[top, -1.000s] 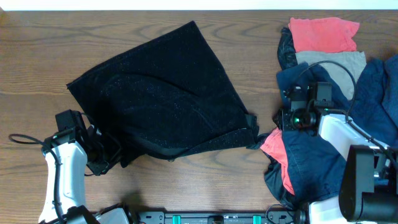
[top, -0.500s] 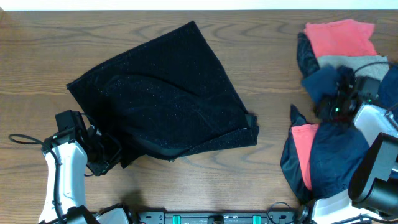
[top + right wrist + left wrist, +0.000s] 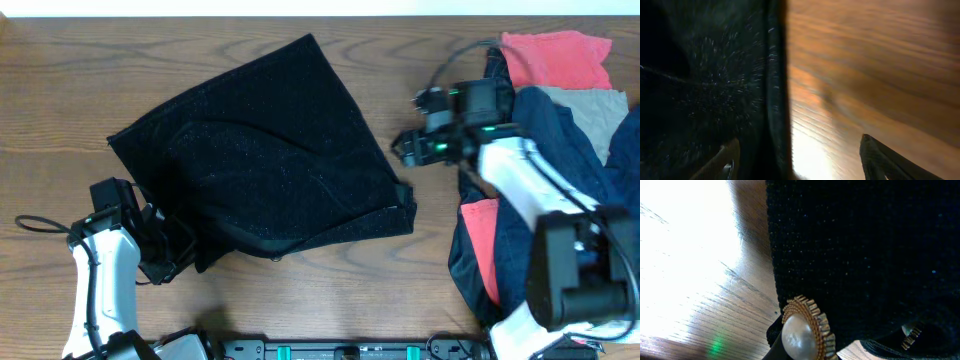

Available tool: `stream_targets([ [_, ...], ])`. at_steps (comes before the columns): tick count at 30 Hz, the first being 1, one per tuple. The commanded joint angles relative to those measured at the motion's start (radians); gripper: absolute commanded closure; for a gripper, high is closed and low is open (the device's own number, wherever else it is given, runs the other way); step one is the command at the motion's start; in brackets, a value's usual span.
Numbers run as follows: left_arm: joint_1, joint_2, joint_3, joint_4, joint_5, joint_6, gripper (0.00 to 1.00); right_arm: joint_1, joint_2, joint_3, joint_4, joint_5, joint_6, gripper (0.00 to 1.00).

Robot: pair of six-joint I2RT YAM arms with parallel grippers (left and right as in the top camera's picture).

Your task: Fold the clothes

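Note:
The black fuzzy garment (image 3: 270, 160) lies spread on the wooden table, left of centre. My left gripper (image 3: 170, 250) is at its lower left corner and looks shut on the cloth there. In the left wrist view the garment (image 3: 865, 245) fills the right part of the frame, with a pearl button in a gold rim (image 3: 802, 332) right at the jaws and a second button (image 3: 912, 332) partly showing. My right gripper (image 3: 405, 148) is open at the garment's right edge. In the right wrist view its fingers (image 3: 800, 162) straddle that edge (image 3: 775, 100), one over the cloth and one over bare wood.
A pile of other clothes sits at the right: a red cloth (image 3: 555, 58), a grey cloth (image 3: 600, 110), a navy garment (image 3: 540, 260) and a pink-red piece (image 3: 482, 230). A loose cable (image 3: 35, 225) lies at the left edge.
My right arm has swung from the clothes pile up and left to the black garment's right edge. The pile has shifted right, away from the garment. The left arm has not moved.

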Motion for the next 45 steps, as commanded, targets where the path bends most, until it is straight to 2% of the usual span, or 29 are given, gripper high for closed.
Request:
stream_targets([
  [1, 0.007, 0.002, 0.005, -0.007, -0.013, 0.017, 0.94, 0.062, 0.072, 0.003, 0.043, 0.093, -0.007, 0.23],
  [11, 0.007, 0.002, 0.005, -0.008, -0.013, 0.017, 0.94, 0.172, 0.202, 0.003, 0.255, 0.105, 0.044, 0.29],
  [13, 0.007, 0.002, 0.005, -0.008, -0.013, 0.017, 0.94, 0.192, 0.202, 0.003, 0.285, 0.113, 0.044, 0.35],
  [15, 0.007, 0.002, 0.005, -0.007, -0.013, 0.017, 0.94, 0.204, 0.202, 0.003, 0.306, 0.112, 0.045, 0.5],
  [16, 0.007, 0.002, 0.005, -0.007, -0.013, 0.017, 0.94, 0.208, 0.202, 0.003, 0.31, 0.119, 0.045, 0.61],
  [18, 0.007, 0.002, 0.005, -0.01, -0.013, 0.017, 0.94, 0.215, 0.202, 0.003, 0.304, 0.165, 0.05, 0.93],
  [19, 0.007, 0.002, 0.005, -0.015, -0.013, 0.017, 0.94, 0.217, 0.202, 0.003, 0.298, 0.203, 0.06, 0.99],
  [24, 0.007, 0.002, 0.005, -0.057, -0.016, 0.048, 0.94, 0.196, 0.199, 0.023, 0.328, 0.431, 0.222, 0.99],
  [28, 0.007, 0.002, 0.005, -0.082, -0.118, 0.05, 0.94, 0.12, 0.199, 0.157, 0.332, 0.436, 0.289, 0.99],
  [35, 0.007, 0.002, 0.005, -0.068, -0.118, 0.05, 0.94, 0.011, 0.199, 0.358, 0.314, 0.433, 0.315, 0.99],
  [36, 0.007, 0.002, 0.005, -0.066, -0.118, 0.05, 0.94, 0.005, 0.199, 0.364, 0.31, 0.433, 0.314, 0.97],
  [40, 0.007, 0.002, 0.005, -0.067, -0.118, 0.05, 0.94, -0.013, 0.199, 0.365, 0.217, 0.429, 0.282, 0.18],
  [41, 0.007, 0.002, 0.005, -0.067, -0.118, 0.05, 0.94, -0.015, 0.199, 0.365, 0.176, 0.429, 0.264, 0.01],
  [45, 0.007, 0.002, 0.005, -0.066, -0.117, 0.05, 0.94, -0.016, 0.199, 0.365, -0.048, 0.429, 0.212, 0.01],
])
